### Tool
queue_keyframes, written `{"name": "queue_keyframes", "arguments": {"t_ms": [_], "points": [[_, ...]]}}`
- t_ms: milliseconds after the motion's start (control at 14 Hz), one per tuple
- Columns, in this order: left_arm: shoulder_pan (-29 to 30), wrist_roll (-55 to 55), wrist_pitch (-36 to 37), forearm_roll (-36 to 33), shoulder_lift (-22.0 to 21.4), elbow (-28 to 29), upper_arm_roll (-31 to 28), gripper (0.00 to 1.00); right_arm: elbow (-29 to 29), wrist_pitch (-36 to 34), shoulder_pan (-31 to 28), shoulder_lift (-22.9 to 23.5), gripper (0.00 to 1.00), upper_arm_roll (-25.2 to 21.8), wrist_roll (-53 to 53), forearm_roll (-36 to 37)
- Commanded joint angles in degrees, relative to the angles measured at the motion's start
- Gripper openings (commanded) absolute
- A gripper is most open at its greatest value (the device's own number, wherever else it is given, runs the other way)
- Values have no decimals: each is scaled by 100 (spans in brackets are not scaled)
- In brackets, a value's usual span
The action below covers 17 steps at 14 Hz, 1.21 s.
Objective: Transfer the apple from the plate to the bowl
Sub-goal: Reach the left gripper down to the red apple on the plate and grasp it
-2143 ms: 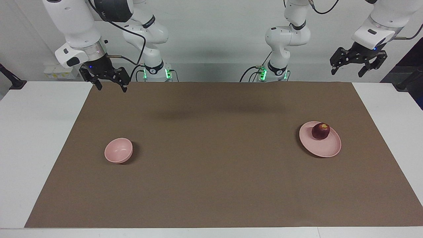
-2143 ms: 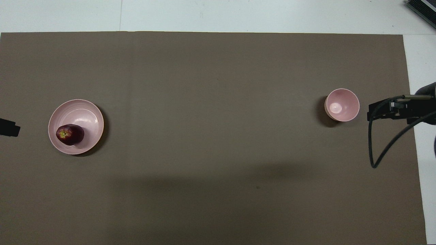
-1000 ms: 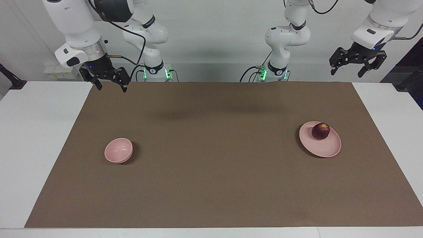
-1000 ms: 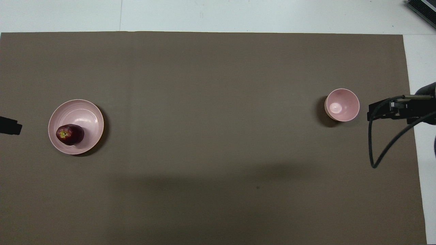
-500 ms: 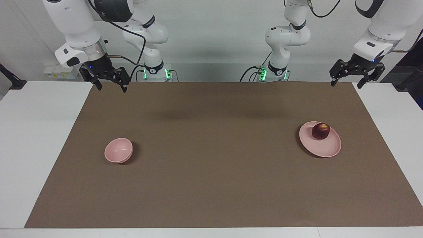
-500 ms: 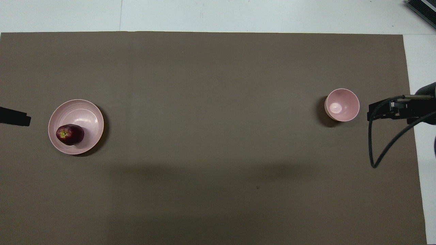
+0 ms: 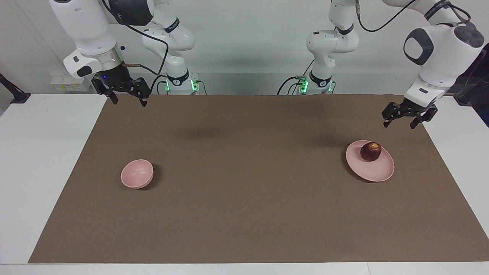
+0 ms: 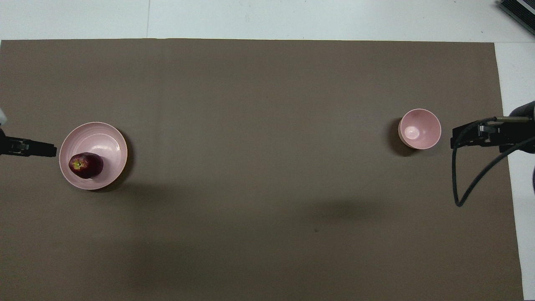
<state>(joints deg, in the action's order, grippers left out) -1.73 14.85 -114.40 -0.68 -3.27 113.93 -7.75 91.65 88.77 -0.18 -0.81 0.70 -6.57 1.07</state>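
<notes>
The apple (image 7: 370, 151) sits on the plate (image 7: 378, 172), on the part of the plate nearest the robots, stem patch up. Plate is the landmark here: it lies on the brown mat (image 7: 244, 214) toward the left arm's end of the table. The bowl (image 7: 137, 174) stands upright and empty, well apart from the plate, toward the right arm's end, approx. as far from the robots as the plate is. Nothing lies btwn the 2 dishes, so a carry across looks unobstructed.

The left gripper (image 7: 405, 117) hangs in the air over the mat just beside the plate, toward the table's end, not yet over the apple. Its jaws are spread wide, fingers pointing down, and hold nothing. Judged from that pose, it is set up for a top-down grab: wide enough to straddle the fruit w/o nudging it. The overhead view shows only its dark tip (image 8: 29, 147) close to the plate's rim.

The right gripper (image 7: 127, 95) waits over the mat near the bowl, well apart from the plate and nearer to the bowl's end; jaws also wide, empty. Prob. parked there to keep out of the way, since the plate is in the left arm's reach.

Task looks barely begun: step 1, the reach, is in hand. Next the left gripper needs to centre over the apple and drop. Risk: a round apple on a shallow plate can roll if 1 finger touches 1st.
</notes>
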Motion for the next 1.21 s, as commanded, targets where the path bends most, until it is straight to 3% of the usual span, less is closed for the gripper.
{"name": "queue_keyframes", "arguments": {"t_ms": [0,429,714,1143], "points": [[41,97,-827,321,-235,831,11,100,125,115,-52,-94,100,26,60,-28],[41,510,-1855,446,37,1587,11,100,134,106,-52,-94,100,26,60,-28],[50,589,-2042,455,309,1649,11,100,134,106,-52,-94,100,26,60,-28],[50,598,-2217,656,362,1746,11,100,125,106,-52,-94,100,26,60,-28]]}}
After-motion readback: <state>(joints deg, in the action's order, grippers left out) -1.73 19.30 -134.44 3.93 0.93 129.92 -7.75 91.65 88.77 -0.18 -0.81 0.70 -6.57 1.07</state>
